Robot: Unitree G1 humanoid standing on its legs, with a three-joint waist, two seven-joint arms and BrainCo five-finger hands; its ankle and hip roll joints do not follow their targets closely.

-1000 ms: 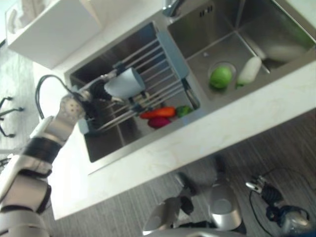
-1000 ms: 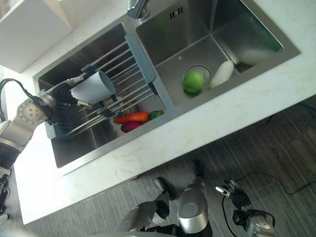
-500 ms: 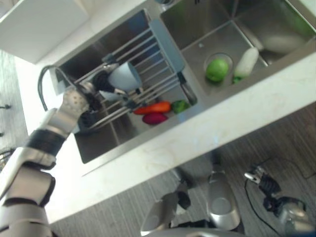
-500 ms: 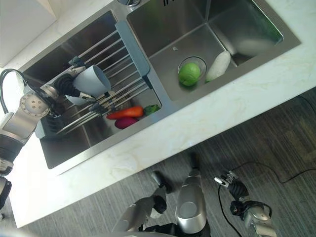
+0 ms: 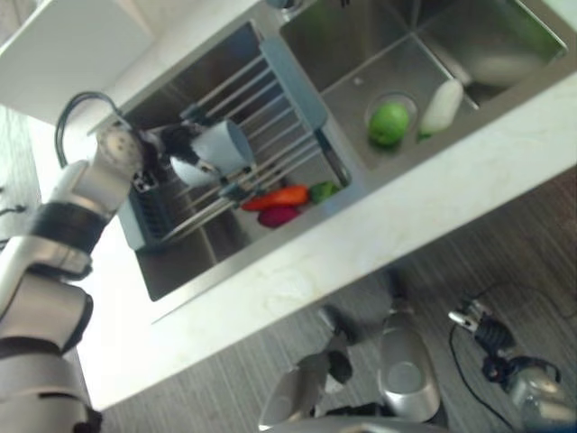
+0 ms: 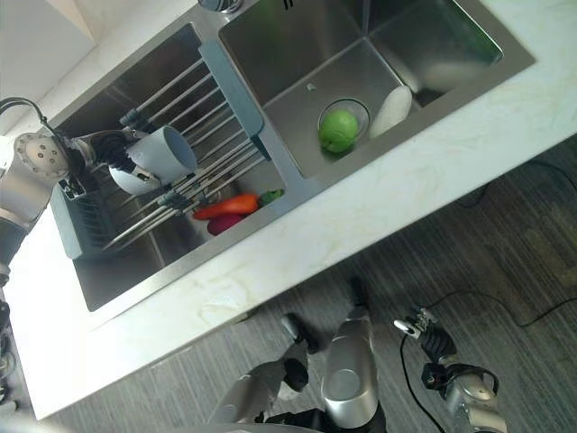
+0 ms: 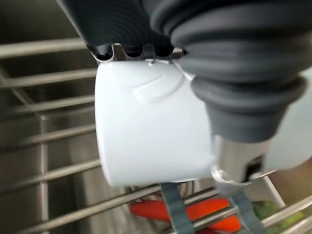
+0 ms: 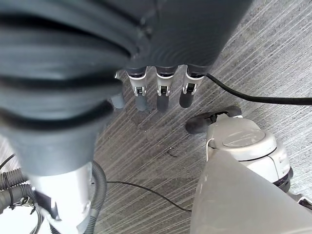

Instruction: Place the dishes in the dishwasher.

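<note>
A plain white cup, smooth-sided and cylindrical with a slightly rounded base, lies on its side in the robot's left hand, just above the metal bars of a blue-framed drying rack spanning the left basin of a steel double sink. The hand's thumb and fingers are starting to close round the cup, whose open mouth faces roughly four o'clock in the head views. Under the rack, at about five o'clock from the cup, rest a carrot and a purple vegetable. In the right basin, a green apple sits beside a white radish. The right hand hangs over grey flooring, fingers relaxed and straight, grasping nothing.
</note>
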